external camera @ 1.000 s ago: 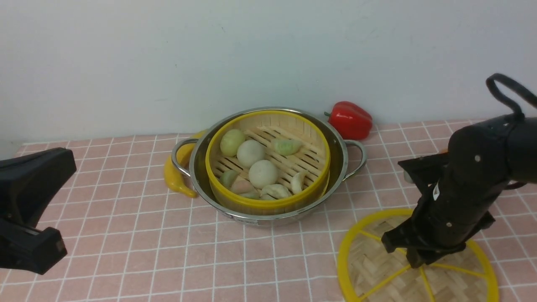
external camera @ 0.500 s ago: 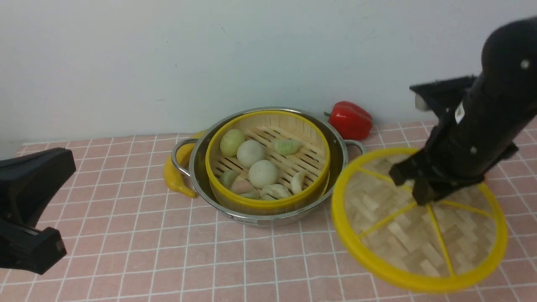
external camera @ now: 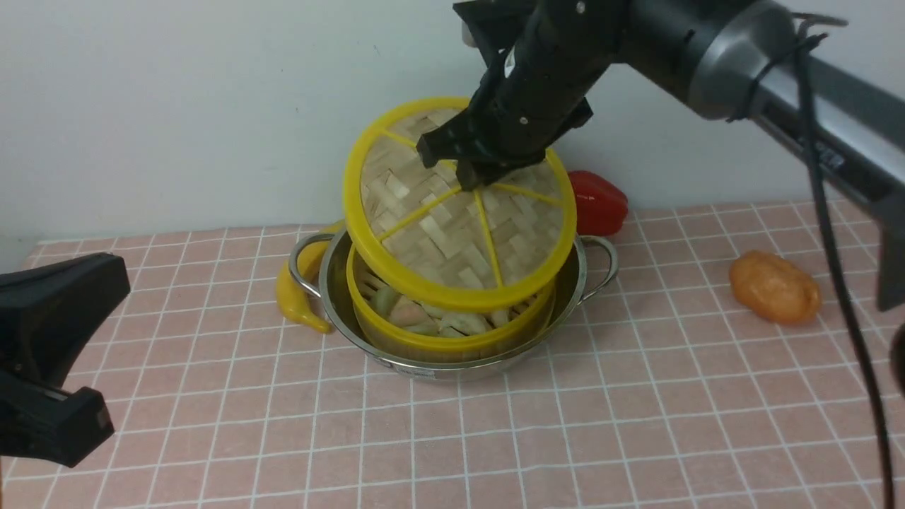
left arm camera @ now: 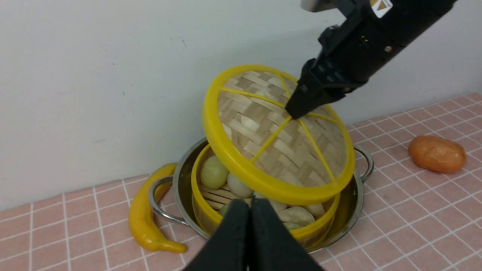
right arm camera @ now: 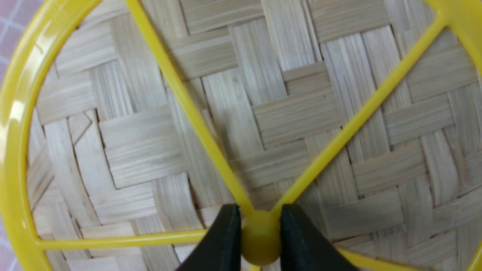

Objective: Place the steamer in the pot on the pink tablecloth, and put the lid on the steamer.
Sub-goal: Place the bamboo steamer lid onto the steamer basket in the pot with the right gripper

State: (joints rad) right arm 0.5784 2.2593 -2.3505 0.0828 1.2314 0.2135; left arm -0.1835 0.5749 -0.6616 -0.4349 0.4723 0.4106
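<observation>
Within the last second the lid [external camera: 452,226] has left the pink tablecloth [external camera: 636,410] and now hangs tilted over the steamer [external camera: 438,344], which is seated in the pot [external camera: 334,283]; rim contact cannot be told. Right gripper [right arm camera: 260,233] is clamped on the lid's centre hub. Left gripper [left arm camera: 249,214] is closed, empty and well apart. Judged outstanding: level and lower the lid.
</observation>
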